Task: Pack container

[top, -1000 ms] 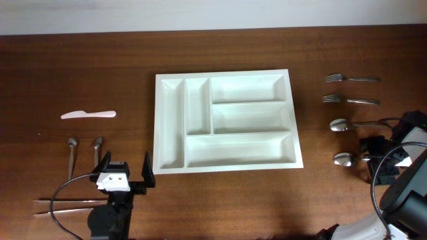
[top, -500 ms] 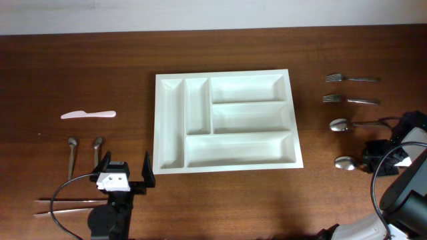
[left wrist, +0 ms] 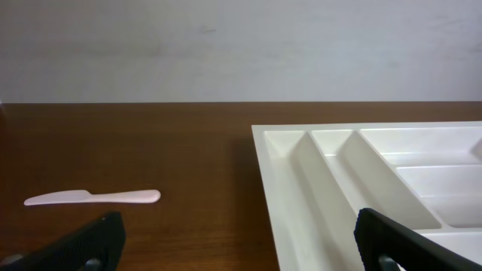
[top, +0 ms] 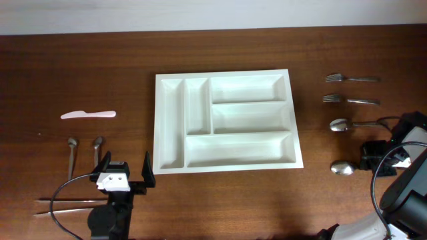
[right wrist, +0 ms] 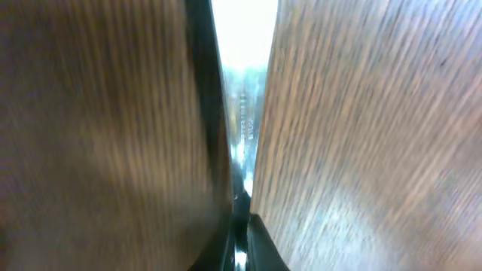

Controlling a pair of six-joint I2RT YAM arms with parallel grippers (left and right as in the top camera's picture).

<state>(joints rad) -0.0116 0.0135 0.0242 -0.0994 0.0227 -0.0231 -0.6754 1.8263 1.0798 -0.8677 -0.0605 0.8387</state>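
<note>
The container (top: 223, 73) is a white five-compartment tray at the table's middle, and all its compartments are empty. Its left rim (left wrist: 280, 188) shows in the left wrist view. My left gripper (top: 123, 171) stands open by the tray's near left corner, nothing between its black fingers (left wrist: 84, 242). At the right edge my right gripper (top: 369, 160) is shut on the handle of a metal spoon (top: 343, 169). The right wrist view shows that handle (right wrist: 245, 120) as a bright strip pinched between the jaws of the right gripper (right wrist: 242, 226).
Two forks (top: 351, 79) (top: 350, 101) and another spoon (top: 347, 125) lie right of the tray. To the left are a pink knife (top: 88, 115), two small spoons (top: 72, 150) (top: 98, 148) and thin sticks (top: 63, 203).
The right gripper closed on the lower spoon's handle, and the spoon's bowl shifted slightly toward the table's front. The left arm has not moved.
</note>
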